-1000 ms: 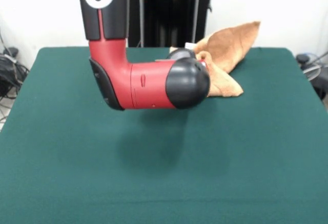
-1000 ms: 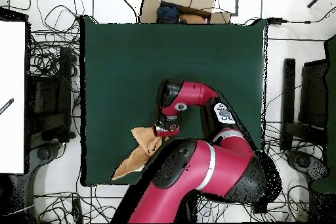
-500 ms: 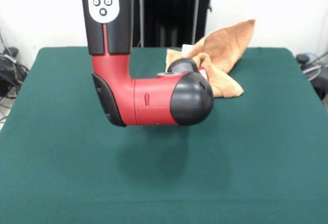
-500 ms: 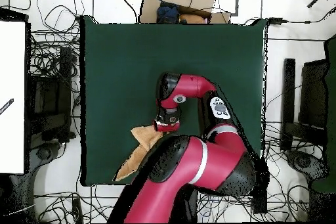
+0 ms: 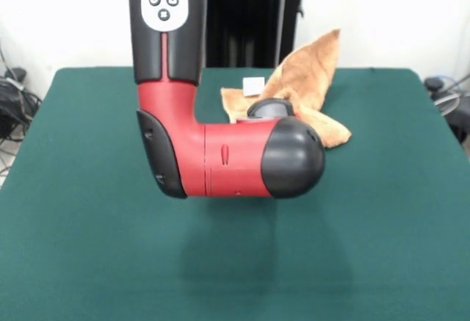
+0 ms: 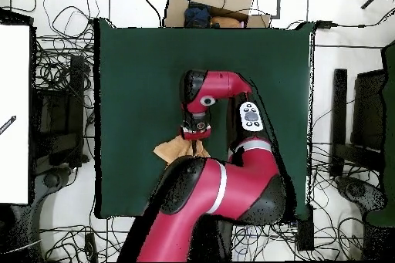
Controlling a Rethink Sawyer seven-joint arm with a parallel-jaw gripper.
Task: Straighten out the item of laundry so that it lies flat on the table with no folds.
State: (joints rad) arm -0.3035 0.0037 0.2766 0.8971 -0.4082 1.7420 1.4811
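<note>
The jaws cannot be made out in either view: from the front the arm's elbow (image 5: 242, 156) hides them, and from overhead the gripper (image 6: 195, 130) shows only as a small dark block at the wrist's end, so I cannot tell whether they are apart, together or clamped on cloth.

Right under and just past that block lies the peach-orange towel (image 5: 307, 86), bunched near the edge of the green table (image 5: 88, 247) on the robot's side. From the front, one corner of it stands up in a peak above the heap, and a small white label (image 5: 253, 84) shows on the side away from that peak. From overhead only a small patch of towel (image 6: 171, 150) is clear of the arm.

If the jaws do hold the cloth, my judgement is that the step in hand is drawing it toward the table's open middle. To do that well, keep the pinch on a corner or hem rather than a fold and travel low, so the trailing part drags and spreads. The heap is still well folded, so I judge much of the task remains.
</note>
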